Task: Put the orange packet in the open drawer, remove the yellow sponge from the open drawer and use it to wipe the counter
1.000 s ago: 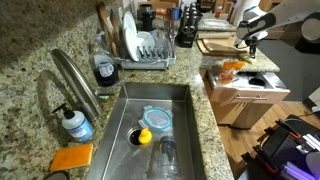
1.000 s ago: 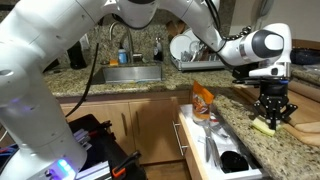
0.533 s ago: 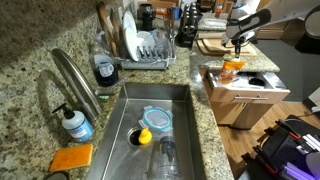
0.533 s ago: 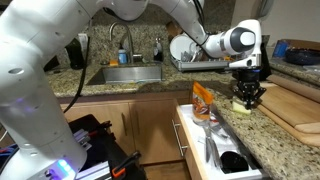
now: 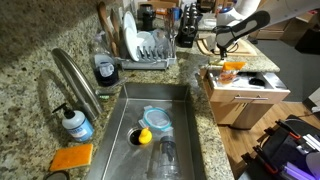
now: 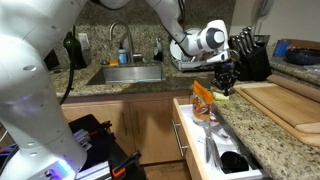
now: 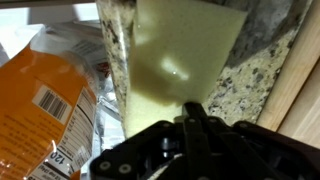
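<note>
Item: yellow sponge (image 7: 180,55), lying flat on the counter (image 7: 252,82), one long side close along the counter's edge. Its long axis runs from 6 to 12 o'clock in the wrist view, with the far end pointing to 12. Claw (image 7: 192,110): jaws drawn in narrow, gripping the sponge's near end at 6 o'clock. In an exterior view the claw (image 6: 224,82) points down at the counter's edge, and the sponge beneath it is too small there to make out clearly. Item: orange packet (image 6: 203,100), in the open drawer (image 6: 188,140), standing on end with its long axis upright and its top toward 12; it seems to lean against the cabinet just under the counter's edge. In the wrist view the packet (image 7: 50,110) sits at 9 o'clock of the sponge, below the counter's edge, barcode showing. Wooden board (image 7: 305,95) at 3 o'clock of the sponge. Further stock: sink (image 5: 160,125); flat orange sponge (image 5: 70,158) at the sink's 8 o'clock; dish rack (image 5: 150,47) at its 12.
</note>
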Tool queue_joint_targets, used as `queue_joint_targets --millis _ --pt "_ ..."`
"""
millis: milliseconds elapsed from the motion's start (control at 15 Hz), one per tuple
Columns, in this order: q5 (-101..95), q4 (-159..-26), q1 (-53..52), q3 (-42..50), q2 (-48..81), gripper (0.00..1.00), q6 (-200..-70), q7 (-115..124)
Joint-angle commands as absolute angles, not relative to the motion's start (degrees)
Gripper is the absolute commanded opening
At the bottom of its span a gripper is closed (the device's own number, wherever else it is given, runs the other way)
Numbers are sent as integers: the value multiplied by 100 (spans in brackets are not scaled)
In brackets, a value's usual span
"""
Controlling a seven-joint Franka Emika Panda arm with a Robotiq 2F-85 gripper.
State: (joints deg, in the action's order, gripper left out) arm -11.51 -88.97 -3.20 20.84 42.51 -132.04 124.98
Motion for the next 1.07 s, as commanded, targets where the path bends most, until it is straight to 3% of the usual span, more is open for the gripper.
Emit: queue_joint_targets --millis 0,1000 --pt "-1347 -9328 -180 2044 3995 0 -13669 12433" --pt "-1363 -10038 1153 3298 3894 0 -12751 12786"
